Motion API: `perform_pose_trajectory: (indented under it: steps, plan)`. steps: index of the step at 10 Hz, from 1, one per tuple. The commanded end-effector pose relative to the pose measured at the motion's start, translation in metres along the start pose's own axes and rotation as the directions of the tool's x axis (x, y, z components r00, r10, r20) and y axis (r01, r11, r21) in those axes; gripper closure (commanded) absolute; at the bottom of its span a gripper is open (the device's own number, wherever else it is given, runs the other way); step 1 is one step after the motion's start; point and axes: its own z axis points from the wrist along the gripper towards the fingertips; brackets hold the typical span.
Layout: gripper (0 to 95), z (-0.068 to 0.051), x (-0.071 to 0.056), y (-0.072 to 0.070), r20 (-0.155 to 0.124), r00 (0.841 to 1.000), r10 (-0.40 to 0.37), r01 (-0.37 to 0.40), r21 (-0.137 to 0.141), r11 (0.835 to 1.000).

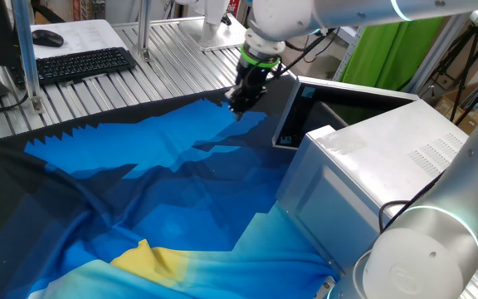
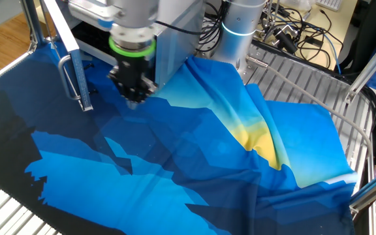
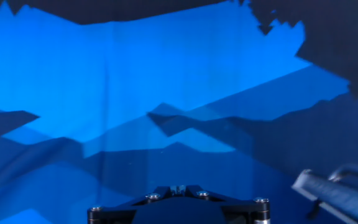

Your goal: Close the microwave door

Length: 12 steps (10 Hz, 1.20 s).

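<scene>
The silver-grey microwave [image 1: 380, 158] stands at the right, with vent slots on its top. The microwave door [image 1: 290, 112], dark glass in a thin frame, stands swung open. In the other fixed view the door [image 2: 78, 72] shows edge-on with its bar handle. My gripper [image 1: 241, 105] points down just above the blue cloth, close beside the door. It does not touch the door. Its fingers look pressed together and hold nothing, as the other fixed view [image 2: 134, 99] also shows. In the hand view only the gripper's body [image 3: 179, 208] shows, with the door handle [image 3: 334, 185] at the lower right.
A blue cloth [image 1: 156, 183] with a yellow patch covers the table in front of the microwave. A keyboard [image 1: 81, 62] and mouse lie at the far left on the slatted metal table. The arm's base [image 1: 426, 249] stands at the near right. Cables [image 2: 299, 29] lie behind.
</scene>
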Motion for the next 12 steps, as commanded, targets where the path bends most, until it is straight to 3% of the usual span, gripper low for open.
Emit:
perform_pose_trajectory:
  steps: [1, 6, 8, 10, 12]
  plan:
    - [95.0, -0.0079, -0.0138, -0.017, -0.01, 1.0, -0.025, 0.025, -0.016, 1.0]
    - [95.0, -0.0105, -0.0183, -0.022, -0.011, 1.0, -0.026, 0.026, -0.027, 0.999]
    - [95.0, -0.0105, -0.0183, -0.022, -0.01, 1.0, 0.024, -0.025, -0.083, 0.996]
    - [95.0, -0.0105, -0.0183, -0.022, -0.048, 0.997, 0.067, -0.071, -0.076, 0.995]
    - [95.0, -0.0105, -0.0183, -0.022, -0.05, 0.994, 0.1, -0.104, -0.075, 0.992]
